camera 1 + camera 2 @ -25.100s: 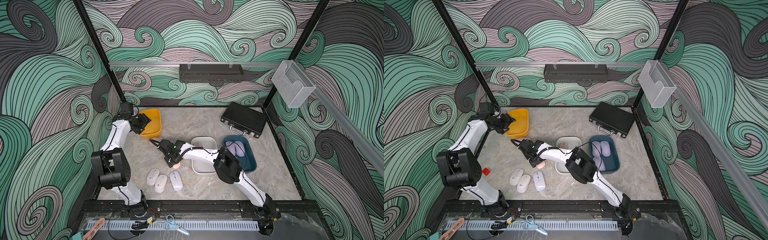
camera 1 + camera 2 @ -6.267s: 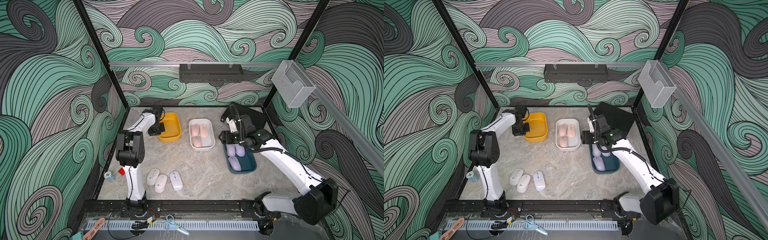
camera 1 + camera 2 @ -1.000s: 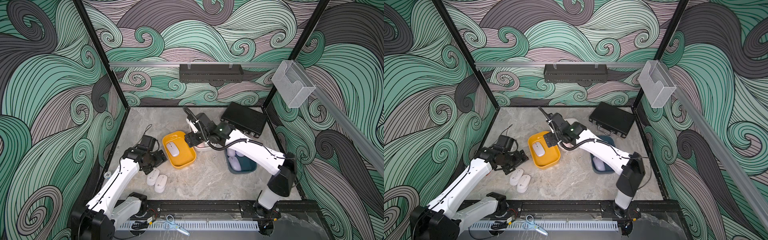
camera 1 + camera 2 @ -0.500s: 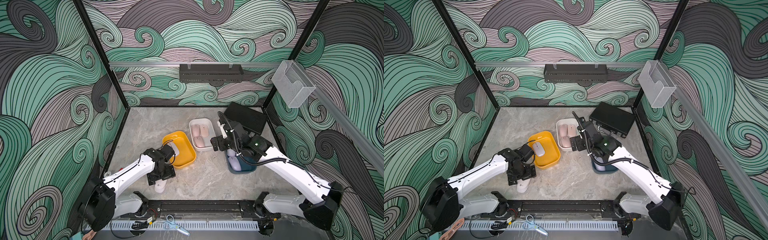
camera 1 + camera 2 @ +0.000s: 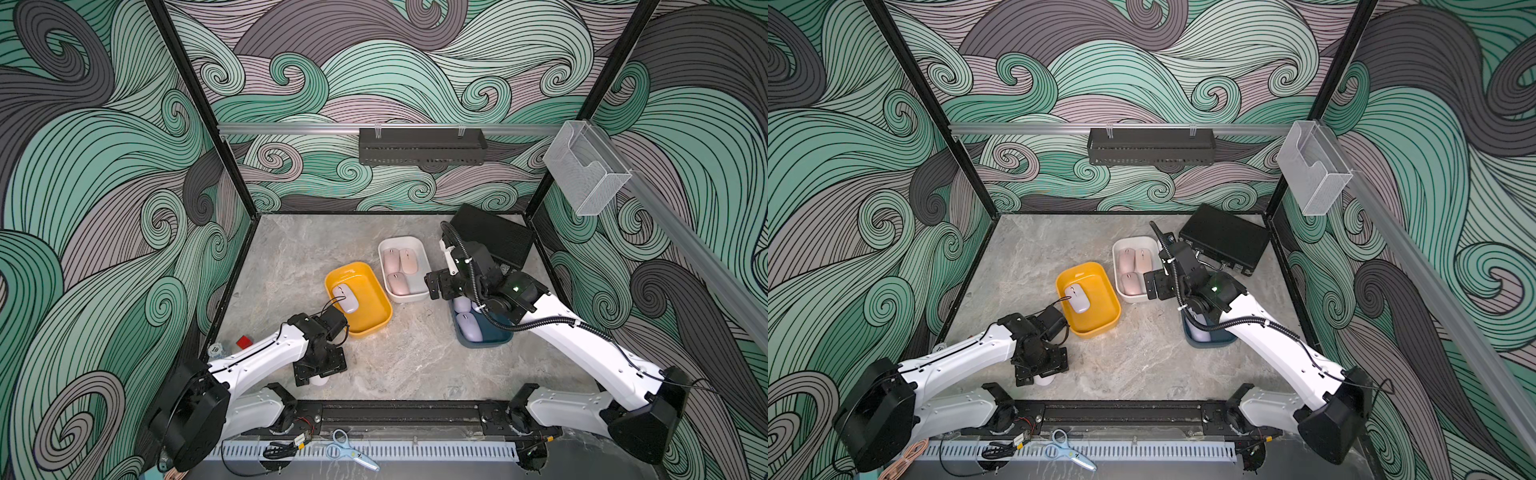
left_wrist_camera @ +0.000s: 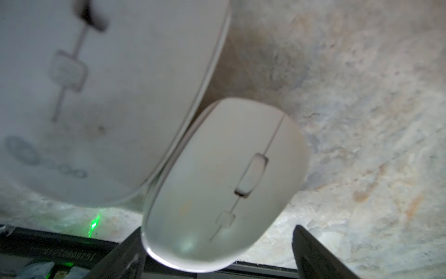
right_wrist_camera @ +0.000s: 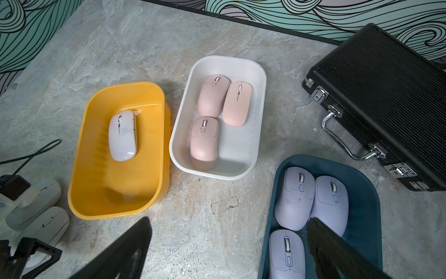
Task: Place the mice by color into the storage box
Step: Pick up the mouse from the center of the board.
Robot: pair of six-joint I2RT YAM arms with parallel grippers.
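Jaws wide: left gripper (image 6: 217, 228) straddles an off-white mouse (image 6: 224, 183), near left on the table (image 6: 362, 96), unclamped; right gripper (image 7: 229, 219) hangs empty between white bin (image 7: 239, 145) and blue bin (image 7: 364, 217).

Grey marbled stone-look tabletop (image 5: 407, 357), carrying a black ribbed hard case with chrome handle and latches (image 7: 386, 103) at the back right and a small red block (image 5: 243, 342) at the left edge. Black perforated metal shelf (image 5: 422, 146) on the back-wall rail. White metal mesh pocket holder (image 5: 582, 172) on the right-hand rail. Blue-handled scissors (image 5: 351, 451) on the white slotted front duct (image 5: 436, 451).
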